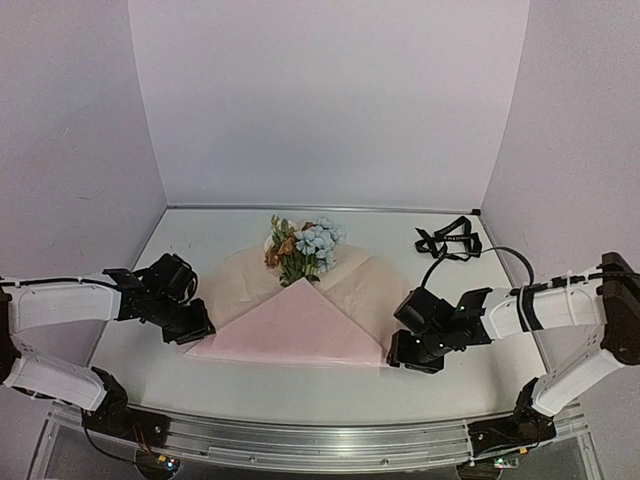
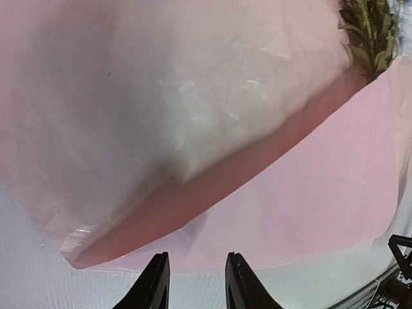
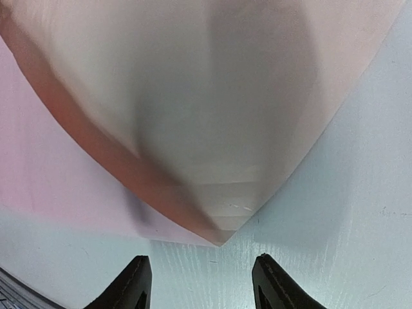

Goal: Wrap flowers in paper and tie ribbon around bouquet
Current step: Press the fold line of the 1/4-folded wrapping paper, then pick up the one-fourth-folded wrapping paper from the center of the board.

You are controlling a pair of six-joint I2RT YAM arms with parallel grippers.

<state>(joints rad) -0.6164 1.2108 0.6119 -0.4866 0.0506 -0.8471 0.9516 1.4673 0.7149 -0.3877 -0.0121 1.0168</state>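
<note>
**Nothing gripped, either side**

Jaws of right gripper (image 3: 201, 270) wide, holding nothing; paper (image 3: 193, 96) corner just ahead, bare table (image 3: 347, 193) to its right; left gripper (image 2: 196, 273) narrowly parted, empty, paper edge just ahead; flowers (image 1: 305, 245) beyond, between both.

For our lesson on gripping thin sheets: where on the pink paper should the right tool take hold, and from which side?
Probably the right-hand corner of the paper, approached low from the right by the right tool. That folded point juts toward its open jaws, narrow enough to fit between them.
</note>
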